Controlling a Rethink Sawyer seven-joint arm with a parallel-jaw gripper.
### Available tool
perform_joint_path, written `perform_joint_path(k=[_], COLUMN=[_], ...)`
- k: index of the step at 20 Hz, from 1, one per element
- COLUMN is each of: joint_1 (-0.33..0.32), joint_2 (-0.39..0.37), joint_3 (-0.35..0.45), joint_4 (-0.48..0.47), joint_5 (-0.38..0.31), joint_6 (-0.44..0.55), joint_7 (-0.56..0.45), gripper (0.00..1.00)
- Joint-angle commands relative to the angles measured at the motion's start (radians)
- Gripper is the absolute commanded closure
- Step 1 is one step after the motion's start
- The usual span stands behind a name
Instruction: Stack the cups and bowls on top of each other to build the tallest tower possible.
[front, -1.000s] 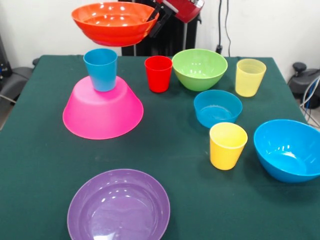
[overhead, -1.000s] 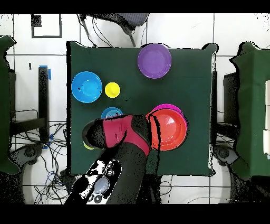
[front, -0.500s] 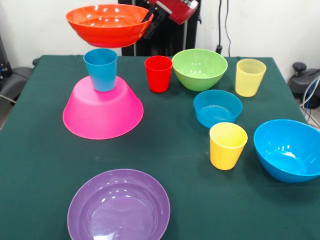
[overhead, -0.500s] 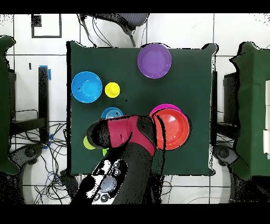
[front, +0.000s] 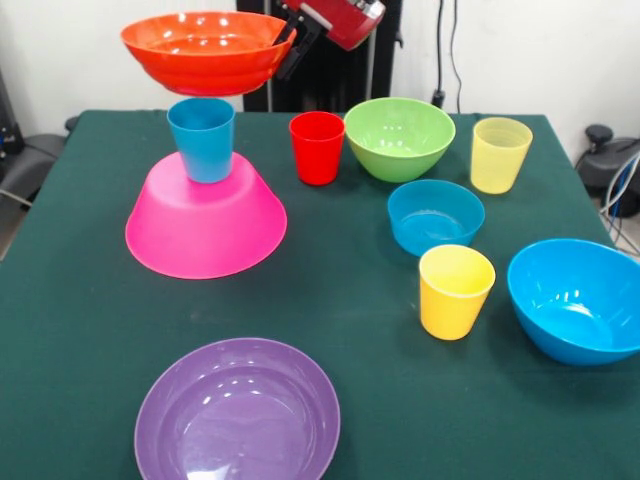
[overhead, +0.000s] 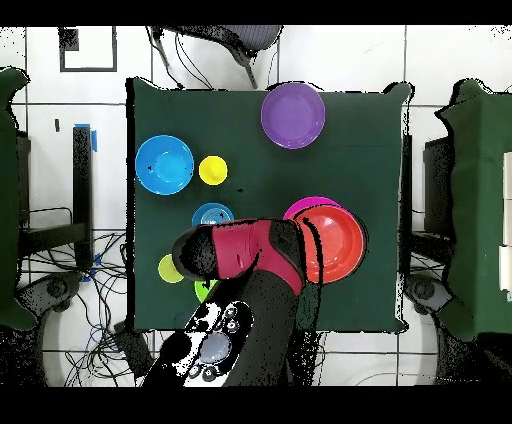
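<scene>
1. Tool (front: 287, 38) at the top of the front view, dark fingers pinching the rim of the orange bowl (front: 202, 50); bowl held upright in the air.
2. Orange bowl hangs directly over the blue cup (front: 202, 138). Whether its underside touches the cup's rim I cannot tell; at most a thin gap.
3. Blue cup stands upright, mouth up, on the flat base of the pink bowl (front: 205, 222), which lies upside down on the green table (front: 90, 330).
4. Overhead view: orange bowl (overhead: 333, 243) covers most of the pink bowl (overhead: 305, 205); only a pink sliver shows. The red arm (overhead: 240, 252) reaches to its rim.
5. Loose on the table, all mouth up:
   - red cup (front: 317, 147) just beside the green bowl (front: 399, 137)
   - pale translucent yellow cup (front: 500, 154) farther along the same row
   - small blue bowl (front: 435, 216) near the middle
   - opaque yellow cup (front: 456, 291) just in front of it
   - medium blue bowl (front: 577, 298) at the table edge
   - purple bowl (front: 237, 413) alone at the near edge
</scene>
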Motion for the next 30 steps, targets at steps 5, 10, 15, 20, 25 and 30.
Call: perform_joint_path(k=[5,10,15,20,25,30], joint_1=[-0.035,-0.056,-0.065,-0.058,-0.055,-0.049], joint_2=[0.021,0.016,0.024,0.037,0.04,0.039], joint_3=[0.102,0.119,0.134,0.13,0.137,0.146], joint_4=[0.051,0.054,0.028,0.013,0.009,0.005], joint_5=[-0.029,-0.029,-0.02,-0.022,-0.017,-0.004], joint_6=[-0.075,-0.091,-0.057,-0.049,-0.051,-0.037], joint_7=[0.032,0.01,-0.002,0.014,0.018,0.026], gripper=[1.0,1.0,1.0,1.0,1.0,1.0])
